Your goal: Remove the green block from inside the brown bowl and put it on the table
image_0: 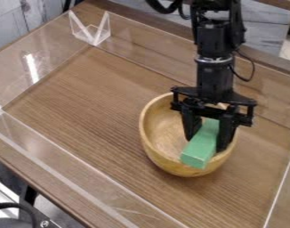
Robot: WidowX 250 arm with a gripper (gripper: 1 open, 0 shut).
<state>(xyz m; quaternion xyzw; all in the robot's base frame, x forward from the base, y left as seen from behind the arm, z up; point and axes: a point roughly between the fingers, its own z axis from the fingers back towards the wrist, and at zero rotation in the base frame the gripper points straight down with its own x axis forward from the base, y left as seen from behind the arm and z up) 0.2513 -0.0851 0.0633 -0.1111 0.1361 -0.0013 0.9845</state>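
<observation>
Camera view: wood-grain brown tabletop [82, 116] below
Black metal gripper [207, 123]: fingers clamped on the block
Flat rectangular bright green block [200, 146]: tilted, over the near right part of the bowl
Round tan-brown wooden bowl [163, 134]: beneath the gripper

The black arm [215, 55] comes down from the top of the view, nearly upright, right of centre. At its lower end the gripper [204, 128] points downward, its wide body spreading to both sides above the fingers. The fingers are shut, and a cable loops out beside the arm.
</observation>
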